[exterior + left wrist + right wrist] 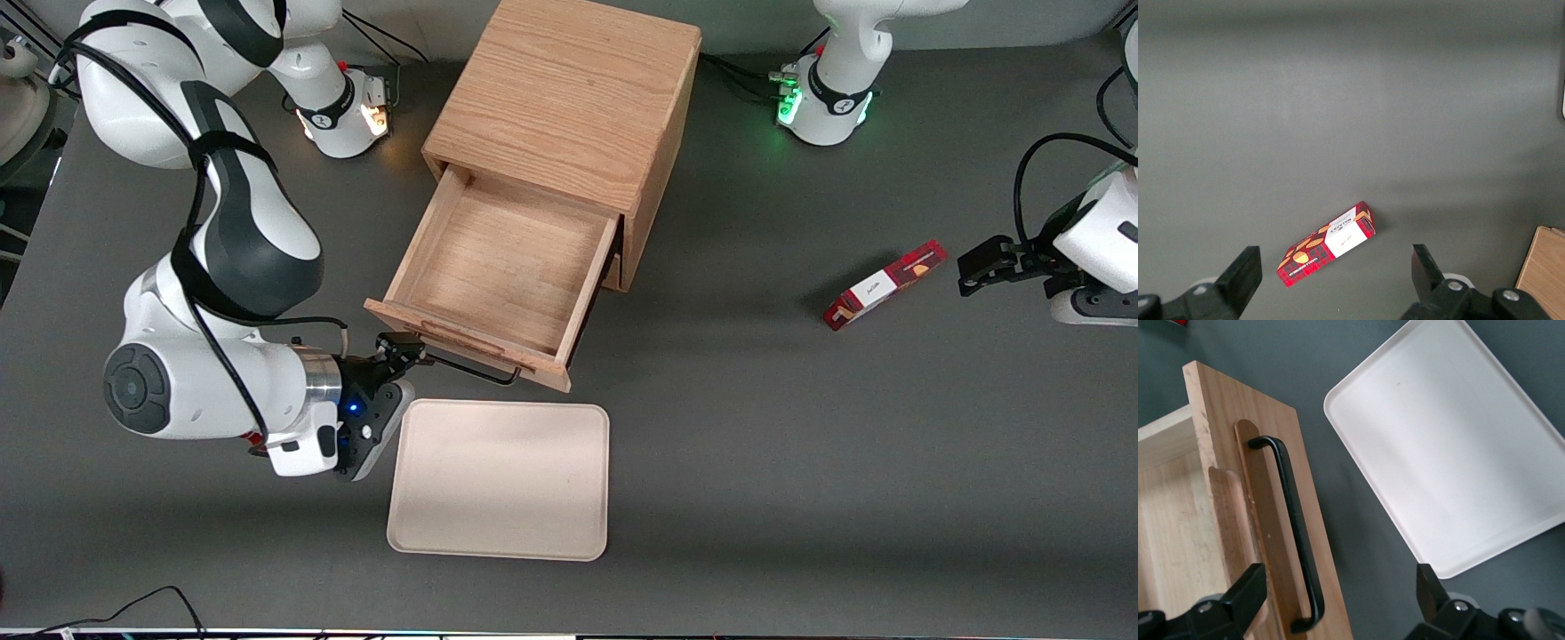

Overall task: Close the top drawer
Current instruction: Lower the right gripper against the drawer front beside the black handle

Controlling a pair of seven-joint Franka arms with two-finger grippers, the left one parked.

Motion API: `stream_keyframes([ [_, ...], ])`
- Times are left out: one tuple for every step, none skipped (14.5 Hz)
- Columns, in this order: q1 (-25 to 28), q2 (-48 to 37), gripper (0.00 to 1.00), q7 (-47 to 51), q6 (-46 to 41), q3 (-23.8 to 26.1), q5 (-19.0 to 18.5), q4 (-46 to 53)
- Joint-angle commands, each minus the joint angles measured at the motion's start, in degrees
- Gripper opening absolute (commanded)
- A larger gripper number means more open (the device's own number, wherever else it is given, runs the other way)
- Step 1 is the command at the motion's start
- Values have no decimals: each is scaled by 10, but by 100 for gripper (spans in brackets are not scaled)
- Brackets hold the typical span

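The top drawer (507, 258) stands pulled far out of the oak cabinet (569, 98), its wooden inside bare. A black wire handle (471, 369) runs along its front panel, on the side nearer the front camera. My gripper (404, 364) sits at the working arm's end of that handle, level with the drawer front. In the right wrist view the gripper (1338, 590) is open, its fingers (1248, 590) wide apart. The end of the handle (1295, 533) and the edge of the drawer front (1321, 540) lie between them, touching neither.
A cream tray (502, 480) lies flat on the table just nearer the front camera than the drawer front, and it also shows as the tray (1451, 447) beside my gripper. A red snack box (885, 284) lies toward the parked arm's end.
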Motion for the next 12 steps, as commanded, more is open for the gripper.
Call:
stream_keyframes([
  [9, 12, 100, 19, -3, 1, 18, 20],
  [10, 12, 100, 18, -2, 1, 18, 19],
  [10, 13, 100, 15, 0, 0, 18, 17],
  [9, 20, 100, 14, 0, 0, 18, 17],
  [8, 23, 100, 14, 0, 1, 19, 17],
  [10, 27, 100, 13, 0, 0, 18, 16],
  [12, 31, 100, 16, 0, 0, 17, 17],
  [12, 36, 100, 17, 0, 0, 17, 17],
  [12, 42, 100, 19, 0, 0, 17, 17],
  [13, 44, 100, 20, 0, -1, 17, 17],
  [13, 45, 100, 20, 0, 0, 17, 16],
  [13, 46, 100, 20, 0, 0, 17, 16],
])
